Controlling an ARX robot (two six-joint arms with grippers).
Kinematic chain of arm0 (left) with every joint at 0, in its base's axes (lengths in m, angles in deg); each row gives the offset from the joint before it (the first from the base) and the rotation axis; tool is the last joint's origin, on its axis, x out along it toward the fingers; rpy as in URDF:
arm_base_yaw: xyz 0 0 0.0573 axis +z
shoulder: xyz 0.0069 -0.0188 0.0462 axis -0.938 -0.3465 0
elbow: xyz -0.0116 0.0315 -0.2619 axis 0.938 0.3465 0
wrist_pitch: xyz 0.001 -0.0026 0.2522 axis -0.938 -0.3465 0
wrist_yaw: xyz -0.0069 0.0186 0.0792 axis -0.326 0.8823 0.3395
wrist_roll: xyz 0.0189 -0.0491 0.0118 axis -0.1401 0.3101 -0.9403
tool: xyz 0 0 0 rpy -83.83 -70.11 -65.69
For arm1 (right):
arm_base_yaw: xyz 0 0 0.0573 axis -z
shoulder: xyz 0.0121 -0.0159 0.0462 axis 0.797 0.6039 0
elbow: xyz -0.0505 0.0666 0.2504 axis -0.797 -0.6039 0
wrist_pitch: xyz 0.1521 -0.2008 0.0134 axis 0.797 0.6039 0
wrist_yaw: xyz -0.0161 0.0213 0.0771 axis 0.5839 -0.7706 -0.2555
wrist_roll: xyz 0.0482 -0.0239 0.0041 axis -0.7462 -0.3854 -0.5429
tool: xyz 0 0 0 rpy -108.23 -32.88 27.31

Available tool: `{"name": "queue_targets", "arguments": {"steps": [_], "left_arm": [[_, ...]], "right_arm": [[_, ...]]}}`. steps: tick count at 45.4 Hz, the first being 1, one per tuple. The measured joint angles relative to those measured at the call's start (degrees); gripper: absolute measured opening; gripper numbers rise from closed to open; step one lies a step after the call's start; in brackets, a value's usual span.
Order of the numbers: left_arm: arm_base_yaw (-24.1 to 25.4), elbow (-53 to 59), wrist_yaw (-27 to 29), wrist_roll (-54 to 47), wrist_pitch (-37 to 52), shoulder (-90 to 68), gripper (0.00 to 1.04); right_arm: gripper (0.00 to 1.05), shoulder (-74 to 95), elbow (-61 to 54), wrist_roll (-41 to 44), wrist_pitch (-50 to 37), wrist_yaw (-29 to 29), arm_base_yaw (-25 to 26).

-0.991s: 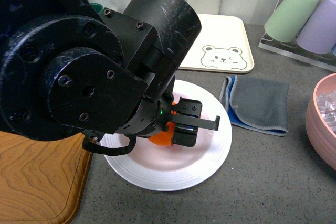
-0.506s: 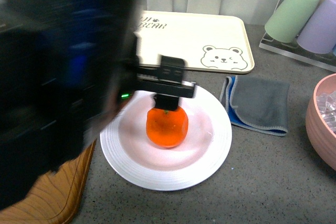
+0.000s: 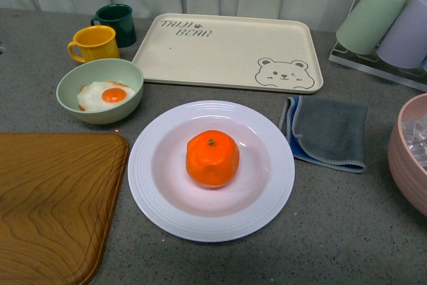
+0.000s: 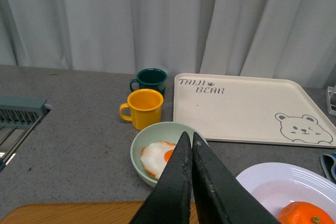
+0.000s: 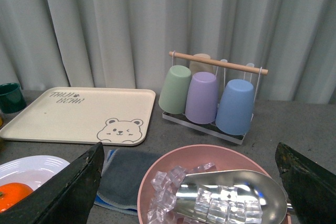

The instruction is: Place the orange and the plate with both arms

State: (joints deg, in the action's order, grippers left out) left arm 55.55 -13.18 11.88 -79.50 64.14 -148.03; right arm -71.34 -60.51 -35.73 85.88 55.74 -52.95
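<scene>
The left fingers point(image 4: 181, 182) are pressed together with nothing between them, and their wrist view shows them in front of the pale green bowl point(image 3: 100, 115). The right fingers point(image 5: 68, 192) stand wide apart and empty, with the pink bowl point(image 5: 173, 160) of ice seen between them. In the front view a wooden board point(image 3: 53, 198) lies at the left and the pale green bowl holds a fried egg point(image 3: 107, 95). Next the plate point(image 3: 267, 191) rests flat on the worktop point(image 3: 347, 231) with the orange point(image 3: 212, 158) at its centre, stem nub up. The bear tray point(image 3: 227, 51) lies behind the plate, and a grey cloth point(image 3: 330, 131) lies just beside the plate's right rim.
</scene>
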Motion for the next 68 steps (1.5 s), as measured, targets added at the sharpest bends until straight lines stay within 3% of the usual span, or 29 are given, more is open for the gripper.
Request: {"name": "queue_targets", "arguments": {"steps": [27,30,34,45,49,58,68], "left_arm": [[8.24,4.87,-7.48,-0.11,-18.51,23.61,0.04],[11.30,4.90,-11.58,-0.11,-21.16,26.73,0.04],[13.49,4.90,-12.59,-0.11,-23.76,29.62,0.04],[14.01,4.92,-13.22,-0.13,-31.47,37.97,0.04],[14.03,4.92,-13.14,-0.11,-34.58,41.22,0.04],[14.03,4.94,-13.27,-0.13,-39.45,46.27,0.04],[14.03,4.94,-13.25,-0.13,-43.19,49.99,0.04]], "right_arm": [[0.95,0.00,0.00,0.00,0.00,-0.04,0.00],[0.95,0.00,0.00,0.00,0.00,-0.04,0.00],[0.95,0.00,0.00,0.00,0.00,-0.04,0.00],[0.95,0.00,0.00,0.00,0.00,-0.02,0.00],[0.95,7.63,2.12,4.81,-0.37,7.19,-2.78],[0.95,42.64,11.89,-7.17,-15.58,-8.39,-6.21],[0.95,65.64,17.05,-17.27,-18.23,-19.02,-8.72]]}}
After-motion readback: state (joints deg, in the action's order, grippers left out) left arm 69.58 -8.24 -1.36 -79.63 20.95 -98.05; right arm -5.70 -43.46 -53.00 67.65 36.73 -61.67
